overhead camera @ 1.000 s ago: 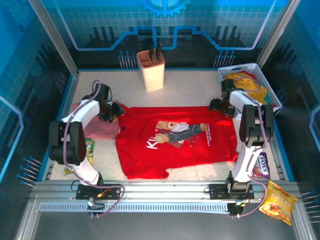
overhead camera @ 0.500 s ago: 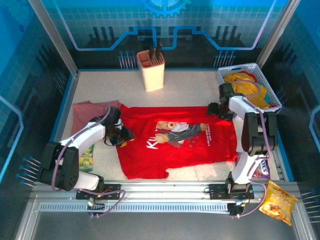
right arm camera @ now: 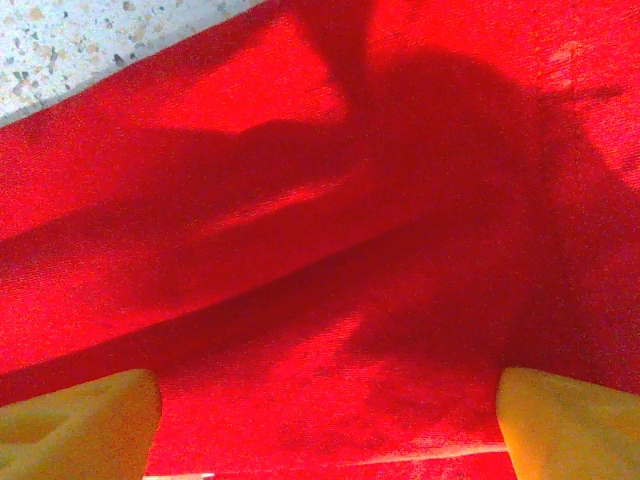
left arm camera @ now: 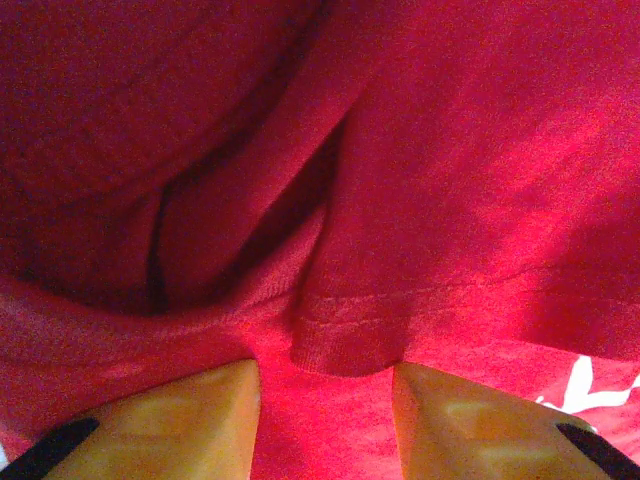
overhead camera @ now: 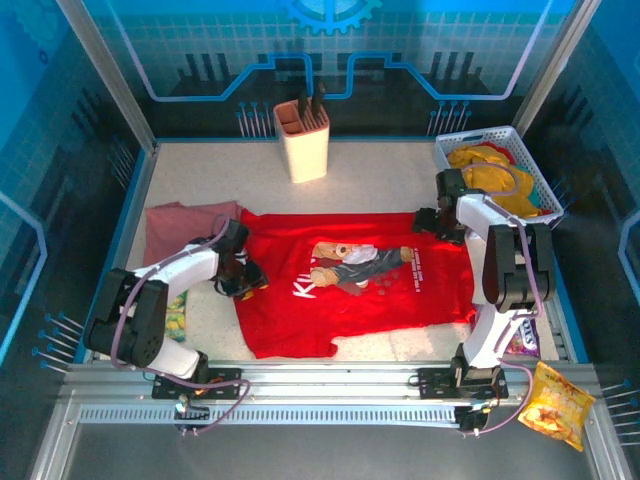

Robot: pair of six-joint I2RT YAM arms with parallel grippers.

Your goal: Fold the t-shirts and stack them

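A bright red t-shirt [overhead camera: 360,305] with a dark-and-white chest graphic lies spread flat in the middle of the table. My left gripper [overhead camera: 249,281] is low on its left sleeve edge. In the left wrist view its jaws [left arm camera: 325,405] stand partly open, with a rolled hem of red cloth [left arm camera: 350,340] just beyond the fingertips. My right gripper [overhead camera: 426,221] sits over the shirt's far right corner; its jaws [right arm camera: 330,425] are wide open above flat red cloth [right arm camera: 330,300]. A dusty pink t-shirt [overhead camera: 175,226] lies at the far left. Yellow t-shirts [overhead camera: 492,168] fill the basket.
The white basket [overhead camera: 472,136] stands at the back right. A beige knife block [overhead camera: 302,142] stands at the back centre. Snack packets [overhead camera: 521,331] lie by the left arm [overhead camera: 177,308], by the right arm's base and on the front rail [overhead camera: 556,401].
My left arm has swung from beside the pink shirt forward and down onto the red shirt's left edge, and its jaws have narrowed slightly. The right gripper has shifted a little toward the front.
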